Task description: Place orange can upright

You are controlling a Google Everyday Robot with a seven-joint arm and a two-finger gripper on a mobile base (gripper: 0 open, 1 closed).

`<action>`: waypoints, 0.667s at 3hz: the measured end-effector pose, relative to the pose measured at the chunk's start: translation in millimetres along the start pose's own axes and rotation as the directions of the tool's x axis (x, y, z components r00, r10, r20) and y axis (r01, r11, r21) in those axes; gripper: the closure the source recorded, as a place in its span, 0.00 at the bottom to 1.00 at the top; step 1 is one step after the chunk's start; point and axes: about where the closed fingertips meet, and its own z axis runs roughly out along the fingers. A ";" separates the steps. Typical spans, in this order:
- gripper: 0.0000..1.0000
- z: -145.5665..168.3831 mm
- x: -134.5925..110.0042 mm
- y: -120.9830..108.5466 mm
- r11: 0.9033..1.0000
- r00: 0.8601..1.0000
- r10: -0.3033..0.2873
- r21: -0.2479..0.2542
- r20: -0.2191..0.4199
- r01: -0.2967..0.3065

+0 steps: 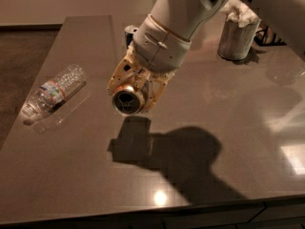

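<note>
Tan two-finger gripper: clamped around short orange aluminium can, held sideways above glossy brown table (silver end faces camera). Well apart, view-left of it: clear plastic bottle, lying flat.

White arm, grey cuff, tan jaws over table.

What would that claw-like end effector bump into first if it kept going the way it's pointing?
Probably the glossy brown tabletop just below: the end effector, gripping the short orange aluminium can, hangs above it, pointing down. Depth is unclear.
</note>
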 end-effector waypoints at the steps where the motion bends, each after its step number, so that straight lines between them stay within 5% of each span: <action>1: 1.00 0.0 0.0 0.0 1.000 1.000 0.000 0.000 0.000 0.000; 2: 1.00 -3.6 2.2 0.1 0.997 0.999 0.021 0.078 0.042 -0.024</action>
